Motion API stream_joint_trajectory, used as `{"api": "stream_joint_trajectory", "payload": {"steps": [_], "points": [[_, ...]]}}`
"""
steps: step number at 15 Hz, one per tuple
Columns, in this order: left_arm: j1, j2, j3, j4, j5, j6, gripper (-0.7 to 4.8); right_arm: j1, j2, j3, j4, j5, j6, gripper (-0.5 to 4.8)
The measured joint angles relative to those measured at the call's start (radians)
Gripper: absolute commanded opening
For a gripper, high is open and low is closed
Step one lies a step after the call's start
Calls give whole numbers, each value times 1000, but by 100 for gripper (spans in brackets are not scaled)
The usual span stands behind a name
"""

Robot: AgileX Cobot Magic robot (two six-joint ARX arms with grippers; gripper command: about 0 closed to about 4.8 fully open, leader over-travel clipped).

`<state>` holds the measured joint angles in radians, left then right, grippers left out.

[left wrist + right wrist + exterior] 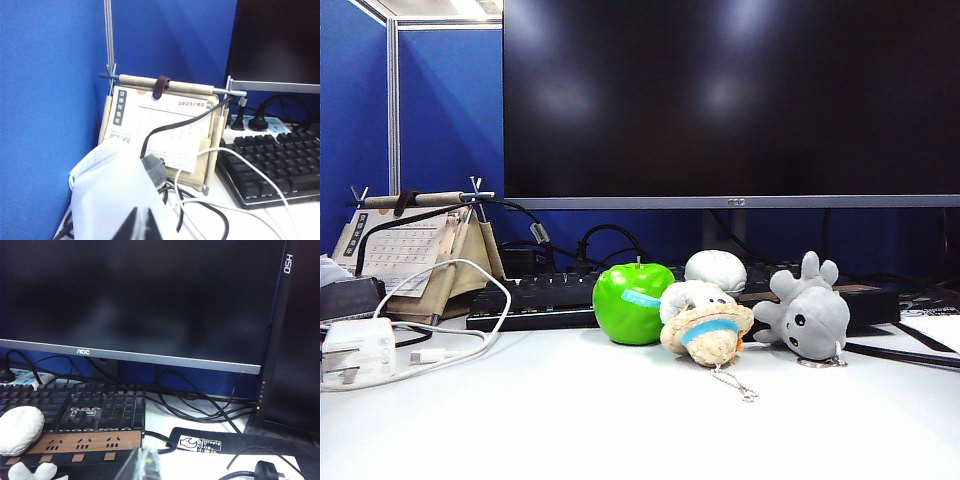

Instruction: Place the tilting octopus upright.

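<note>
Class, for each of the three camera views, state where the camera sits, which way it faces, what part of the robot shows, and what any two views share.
Exterior view: low at the table's front, facing the dark monitor and the light-grey plush octopus lying tilted; no arm shows.
Left wrist view: faces the beige desk calendar by the blue wall; left tool tips at the picture's edge.
Right wrist view: faces the monitor; right tool tip, shut.
Shared: all three show the black keyboard.

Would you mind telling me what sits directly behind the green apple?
Behind the green apple lies a black keyboard, with dark cables looping above it. The keyboard's stretch right behind the apple is covered, so nothing there can be seen.
</note>
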<state>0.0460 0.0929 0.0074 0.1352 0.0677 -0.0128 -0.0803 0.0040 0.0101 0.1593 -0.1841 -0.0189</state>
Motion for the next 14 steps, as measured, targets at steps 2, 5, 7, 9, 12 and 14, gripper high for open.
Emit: {"api": "stream_joint_trajectory", "payload": {"steps": [2,5,7,9,12,14], "points": [[0,0,0,0,0,0,22,0,0,0,0,0,0,-6],[0,0,0,0,0,0,22,1,0,0,0,0,0,-6],[0,0,0,0,0,0,22,1,0,0,0,0,0,-6],[0,0,0,1,0,0,22,1,0,0,0,3,0,-6],[0,0,0,105,2,-81,22,1,0,0,71,4,10,-6],[0,0,14,230,3,-166,22,0,0,18,180,4,67,-6]]}}
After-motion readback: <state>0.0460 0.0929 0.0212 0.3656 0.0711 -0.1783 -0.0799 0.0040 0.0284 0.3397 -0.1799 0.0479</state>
